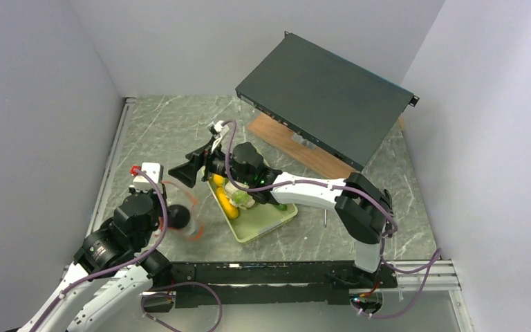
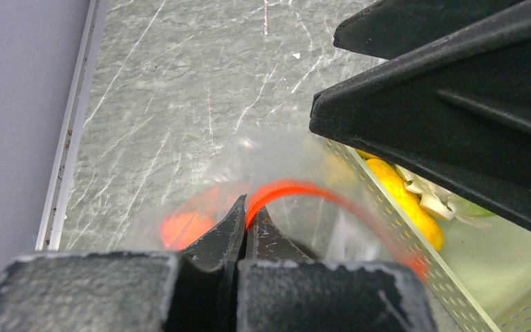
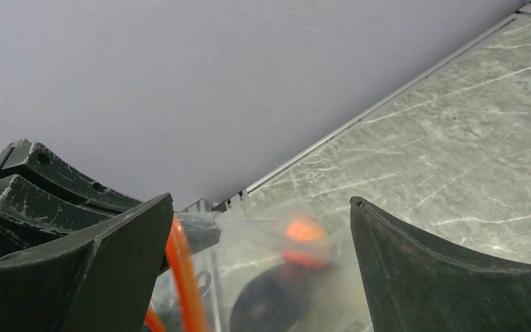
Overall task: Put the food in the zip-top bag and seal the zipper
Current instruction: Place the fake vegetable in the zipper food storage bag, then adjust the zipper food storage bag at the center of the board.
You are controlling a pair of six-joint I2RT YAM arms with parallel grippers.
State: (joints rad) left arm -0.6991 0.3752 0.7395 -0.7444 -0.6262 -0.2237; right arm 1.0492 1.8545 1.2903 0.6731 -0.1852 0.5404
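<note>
The clear zip-top bag sits left of the basket, its mouth held up. My left gripper is shut on the red-orange zipper strip. An orange peach and a dark purple eggplant lie inside the bag. My right gripper hovers open and empty over the bag mouth, its fingers spread wide. Yellow corn and white cauliflower lie in the pale green basket, partly hidden under the right arm. Other food is hidden.
A dark flat box leans on a wooden board at the back right. Grey walls close in the left, back and right. The basket's perforated wall stands just right of the bag.
</note>
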